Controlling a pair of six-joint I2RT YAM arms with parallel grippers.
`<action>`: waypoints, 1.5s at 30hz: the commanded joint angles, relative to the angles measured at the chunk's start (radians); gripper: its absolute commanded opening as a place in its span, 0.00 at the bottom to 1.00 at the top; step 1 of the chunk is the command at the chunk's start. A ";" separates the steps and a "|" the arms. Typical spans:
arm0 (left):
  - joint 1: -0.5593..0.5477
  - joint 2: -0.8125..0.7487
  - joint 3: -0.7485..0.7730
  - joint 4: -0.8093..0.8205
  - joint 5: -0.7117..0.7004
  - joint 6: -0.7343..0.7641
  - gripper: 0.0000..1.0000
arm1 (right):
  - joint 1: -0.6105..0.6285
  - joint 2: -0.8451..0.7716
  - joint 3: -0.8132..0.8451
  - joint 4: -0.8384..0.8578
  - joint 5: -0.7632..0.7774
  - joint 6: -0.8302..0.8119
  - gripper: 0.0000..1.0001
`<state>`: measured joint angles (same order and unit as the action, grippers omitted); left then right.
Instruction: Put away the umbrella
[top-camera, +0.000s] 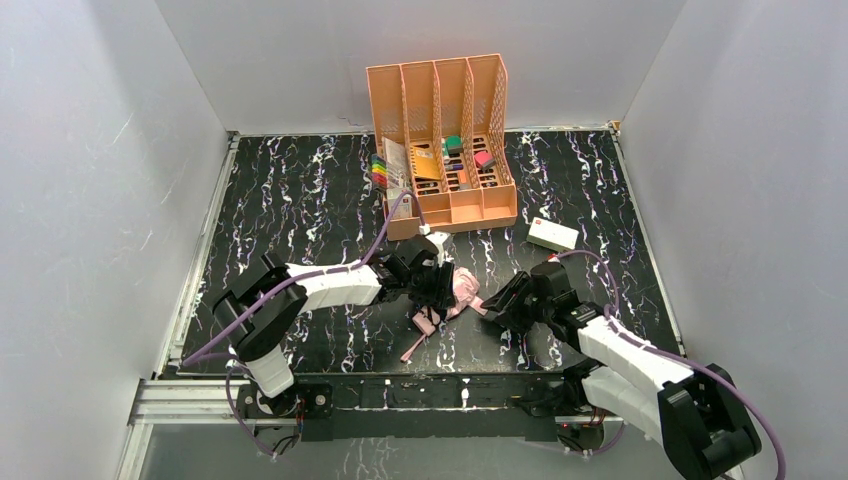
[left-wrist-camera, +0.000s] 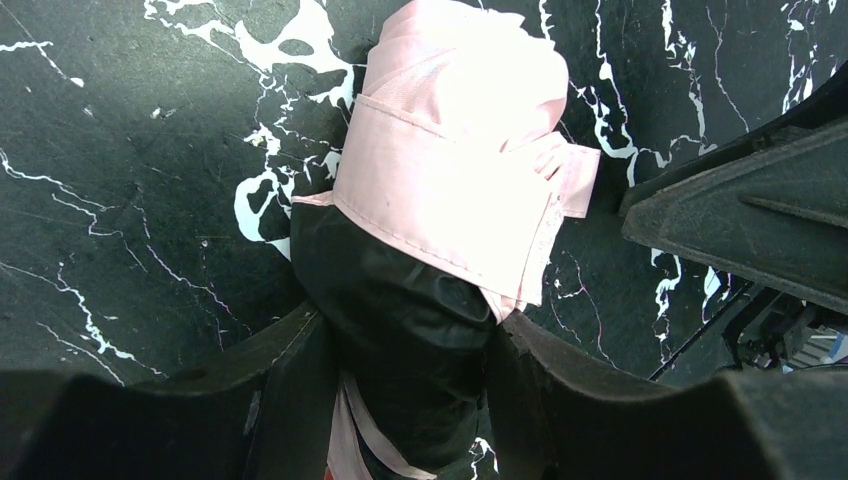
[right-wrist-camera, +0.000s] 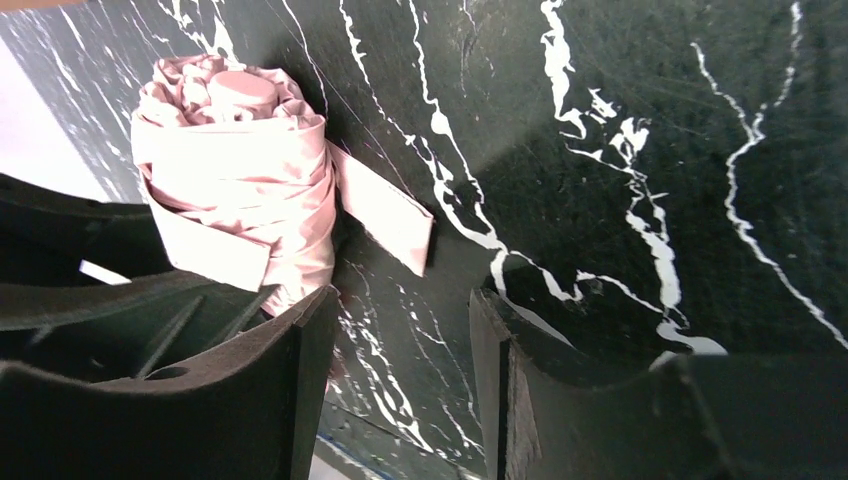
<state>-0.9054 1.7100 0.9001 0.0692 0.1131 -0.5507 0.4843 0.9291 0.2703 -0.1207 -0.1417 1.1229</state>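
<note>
The umbrella (top-camera: 458, 292) lies on the black marbled table, rolled into a tight bundle, pale pink (left-wrist-camera: 455, 170) at one end and black near my left fingers. My left gripper (left-wrist-camera: 415, 370) is shut on the umbrella's black part, one finger pressed against each side. In the top view that left gripper (top-camera: 432, 283) sits over the bundle's left end. The right gripper (right-wrist-camera: 400, 340) stands open just right of the umbrella (right-wrist-camera: 235, 180), with only table between its fingers. A loose pink strap (right-wrist-camera: 385, 215) sticks out toward it. Seen from above, the right gripper (top-camera: 500, 303) is close beside the bundle.
An orange desk organiser (top-camera: 445, 150) holding small items stands at the back centre. A small white box (top-camera: 552, 235) lies to the right of it. White walls enclose the table on three sides.
</note>
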 joint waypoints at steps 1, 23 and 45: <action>-0.004 0.045 -0.072 -0.181 -0.152 -0.005 0.00 | -0.002 0.043 -0.028 0.075 0.032 0.095 0.59; -0.021 0.086 -0.030 -0.219 -0.152 0.014 0.00 | -0.013 0.179 -0.139 0.456 0.078 0.084 0.52; -0.039 0.122 -0.024 -0.214 -0.142 0.012 0.00 | -0.094 0.301 -0.120 0.762 -0.193 -0.310 0.48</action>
<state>-0.9363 1.7260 0.9306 0.0376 0.0513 -0.5690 0.4068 1.1923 0.1234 0.5812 -0.2493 0.9432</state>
